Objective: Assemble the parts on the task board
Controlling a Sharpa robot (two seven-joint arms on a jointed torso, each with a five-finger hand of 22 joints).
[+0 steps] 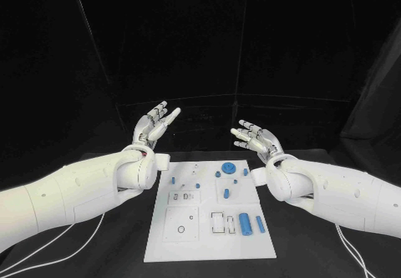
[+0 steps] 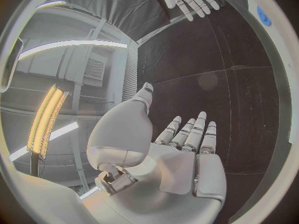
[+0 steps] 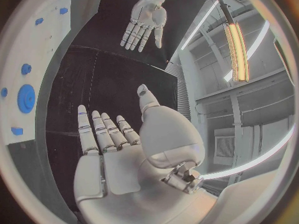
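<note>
Task board (image 1: 209,243) flat on black table (image 1: 317,255); left hand (image 1: 155,124), right hand (image 1: 255,139) raised, fingers spread, holding nothing.

A black tabletop (image 1: 100,255) is seen, with a white task board (image 1: 167,246) laid flat on its middle. White cables (image 1: 58,246) are trailed across its near left and near right corners.

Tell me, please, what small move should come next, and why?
Probably lower the right robot hand toward the board. Both robot hands, left too, are raised, open and hold nothing, while the blue parts, such as the gear, lie untouched on the board.
</note>
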